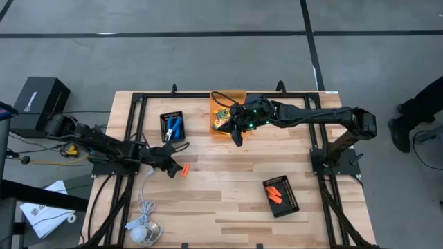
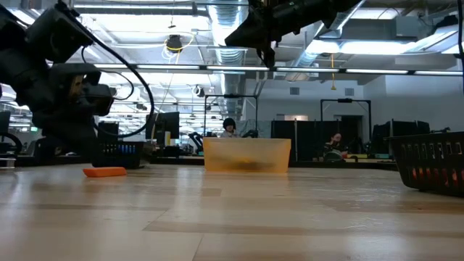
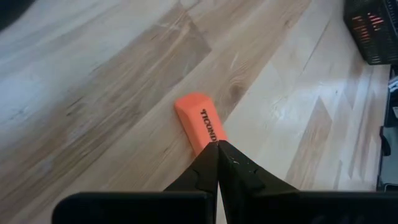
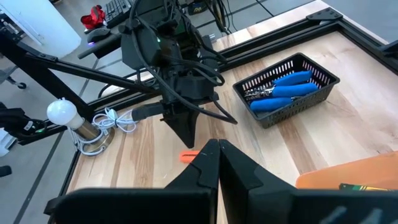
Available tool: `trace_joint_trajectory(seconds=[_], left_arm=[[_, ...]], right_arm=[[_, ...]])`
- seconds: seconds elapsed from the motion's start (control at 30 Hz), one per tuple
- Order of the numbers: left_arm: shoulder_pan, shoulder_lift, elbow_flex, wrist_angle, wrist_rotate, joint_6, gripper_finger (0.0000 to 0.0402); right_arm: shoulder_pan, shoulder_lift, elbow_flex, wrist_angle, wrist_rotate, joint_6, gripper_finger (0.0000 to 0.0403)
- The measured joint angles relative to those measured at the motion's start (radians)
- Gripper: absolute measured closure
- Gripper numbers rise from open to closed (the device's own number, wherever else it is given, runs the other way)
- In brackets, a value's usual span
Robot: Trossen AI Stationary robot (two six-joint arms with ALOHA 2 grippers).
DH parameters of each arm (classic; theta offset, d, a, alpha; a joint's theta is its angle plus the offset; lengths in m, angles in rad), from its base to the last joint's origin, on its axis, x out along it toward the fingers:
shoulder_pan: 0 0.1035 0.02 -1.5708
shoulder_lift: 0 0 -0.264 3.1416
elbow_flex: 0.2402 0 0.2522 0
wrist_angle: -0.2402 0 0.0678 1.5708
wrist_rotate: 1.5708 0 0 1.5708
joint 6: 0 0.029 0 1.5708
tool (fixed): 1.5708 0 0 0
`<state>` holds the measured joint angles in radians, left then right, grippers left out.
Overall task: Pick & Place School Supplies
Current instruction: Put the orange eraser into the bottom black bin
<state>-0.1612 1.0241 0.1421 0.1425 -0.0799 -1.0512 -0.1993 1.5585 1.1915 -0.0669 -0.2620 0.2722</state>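
A stubby orange piece (image 3: 199, 117) with black lettering lies flat on the wooden table (image 1: 228, 207), also seen in the high view (image 1: 185, 169) and the low view (image 2: 104, 172). My left gripper (image 3: 217, 144) is shut and points down at one end of it (image 1: 170, 166). My right gripper (image 4: 217, 148) is shut and empty, raised above the table at the near edge of the orange bin (image 1: 237, 135). Yellow-and-green crayon boxes (image 1: 221, 115) lie in that bin. Blue-handled tools (image 4: 283, 87) lie in a black tray. My left gripper comes down from above with shut fingers (image 3: 205, 168) at the end of the orange piece (image 3: 211, 135), which lies flat on the table. Whether the tips touch it, I cannot tell.
The orange translucent bin (image 1: 239, 97) stands at the far middle, the black tray with blue tools (image 1: 172, 127) to its left. A second black tray (image 1: 280, 195) with orange pieces sits near right. A white cable with a round-bulbed lamp (image 1: 142, 229) lies at the near left corner.
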Motion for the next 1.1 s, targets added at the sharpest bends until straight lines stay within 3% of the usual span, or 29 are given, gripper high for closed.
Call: trace_joint_trajectory(seconds=[0.7, 1.1], left_arm=[[0.000, 0.003, 0.000, 0.014, -0.005, 0.000, 0.0402], [0.000, 0.163, 0.003, 0.159, 0.003, -0.025, 0.0402]], right_arm=[[0.000, 0.000, 0.000, 0.001, 0.000, -0.002, 0.0403], [0.000, 0.000, 0.000, 0.002, 0.000, -0.001, 0.0403]])
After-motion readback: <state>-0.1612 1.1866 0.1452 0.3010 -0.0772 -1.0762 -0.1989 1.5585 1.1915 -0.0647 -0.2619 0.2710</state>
